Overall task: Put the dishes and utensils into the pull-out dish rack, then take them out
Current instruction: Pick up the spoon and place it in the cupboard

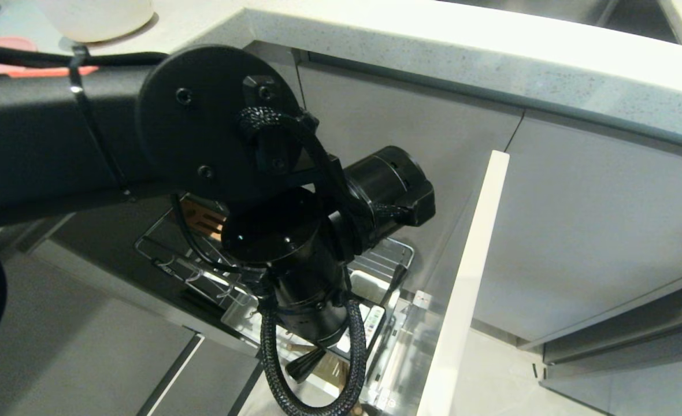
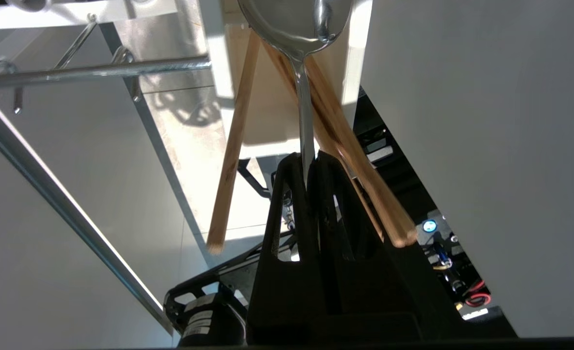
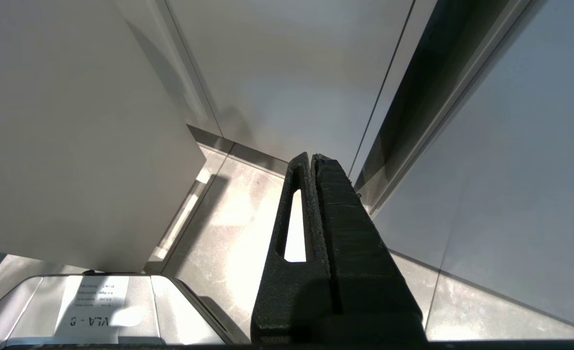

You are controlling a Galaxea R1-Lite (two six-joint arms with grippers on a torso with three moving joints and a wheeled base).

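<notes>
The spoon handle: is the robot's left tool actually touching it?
Touching. In the left wrist view the left tool is shut on the spoon, whose handle runs down between the two fingertips.

L claw (image 2: 311, 167) clamped on spoon (image 2: 304, 121), chopsticks (image 2: 231, 160) alongside

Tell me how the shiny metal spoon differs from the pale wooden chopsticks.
The shiny metal spoon is one mirror-bright piece, pinched at its handle by the shut left gripper; the pale wooden chopsticks are matte sticks, not gripped, leaning splayed either side of it. All stand in the white cutlery tub.
</notes>
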